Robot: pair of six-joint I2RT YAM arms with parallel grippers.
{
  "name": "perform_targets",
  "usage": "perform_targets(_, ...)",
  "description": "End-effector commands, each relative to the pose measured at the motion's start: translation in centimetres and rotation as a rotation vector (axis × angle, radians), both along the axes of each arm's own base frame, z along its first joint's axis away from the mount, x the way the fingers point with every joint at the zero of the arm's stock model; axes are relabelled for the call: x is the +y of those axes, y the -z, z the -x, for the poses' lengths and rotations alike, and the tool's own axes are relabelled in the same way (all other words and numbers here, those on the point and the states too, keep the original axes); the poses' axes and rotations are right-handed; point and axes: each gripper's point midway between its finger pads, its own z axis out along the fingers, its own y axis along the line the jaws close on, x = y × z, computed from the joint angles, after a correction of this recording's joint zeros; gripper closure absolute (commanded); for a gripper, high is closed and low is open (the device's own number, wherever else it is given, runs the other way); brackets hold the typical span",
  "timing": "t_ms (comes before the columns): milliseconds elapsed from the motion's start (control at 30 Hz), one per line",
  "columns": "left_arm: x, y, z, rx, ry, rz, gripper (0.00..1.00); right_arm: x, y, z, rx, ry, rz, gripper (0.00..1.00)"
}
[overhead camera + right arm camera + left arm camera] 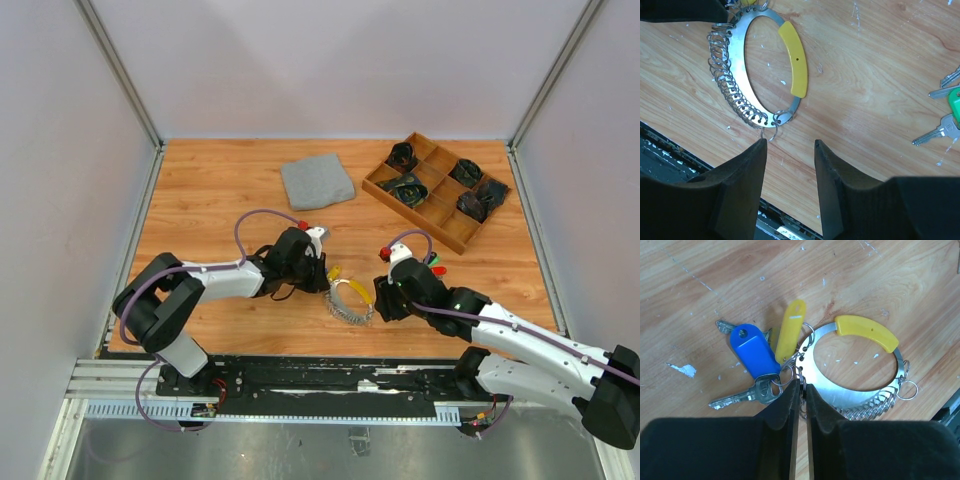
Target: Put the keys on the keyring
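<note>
The keyring (832, 395), a flat silvery hoop with a yellow sleeve (866, 331) at its 1 o'clock and a row of small split rings (727, 80) along one side, lies flat on the desk (210, 190) between the two arms. The left end effector (803, 385) meets the hoop's rim at 8 o'clock in its own view, jaws almost together with only a slit between them. It is probably there to pin the hoop or pinch one ring so a key can be threaded, but I cannot tell whether it has bitten on metal, since the pads cover the contact. At the hoop's 9 and 10 o'clock sit a blue-tagged key (754, 352) and a yellow-tagged key (790, 330), seemingly hooked onto rings. The right end effector (790, 142) hovers open and empty at the hoop's 6 o'clock in its view, likely placed to steady it. A green-headed key (953, 102) lies loose at 3 o'clock, cut off by the frame edge. The red key (438, 270) beside it is only a speck from above.
</note>
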Motion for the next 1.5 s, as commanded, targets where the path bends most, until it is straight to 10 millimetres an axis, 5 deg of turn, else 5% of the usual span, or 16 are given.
perform_targets(0, -0.7, -1.5, 0.1, -0.046, 0.038, 0.035, 0.9, -0.5, 0.3, 0.0, 0.014, 0.034, -0.003, 0.56)
perform_targets(100, -0.8, -2.1, 0.0, -0.06, 0.05, 0.038, 0.99, -0.7, 0.1, -0.1, 0.007, 0.04, -0.001, 0.56)
perform_targets(233, -0.9, -3.4, -0.2, -0.097, 0.074, 0.038, 0.99, -1.1, -0.9, -0.3, -0.021, 0.063, -0.011, 0.56)
perform_targets(633, -0.8, -8.9, 0.1, -0.294, 0.197, -0.028, 1.0, -2.1, -7.9, -1.3, -0.266, 0.115, -0.222, 0.52)
perform_targets(1100, -4.2, -18.2, 4.1, -0.585, 0.459, -0.053, 0.99, -1.2, -13.6, 1.9, -0.383, -0.095, -0.407, 0.51)
perform_targets(1467, -5.4, -20.8, 7.1, -0.683, 0.618, -0.161, 0.99, -4.2, -17.0, 2.4, -0.441, -0.012, -0.413, 0.52)
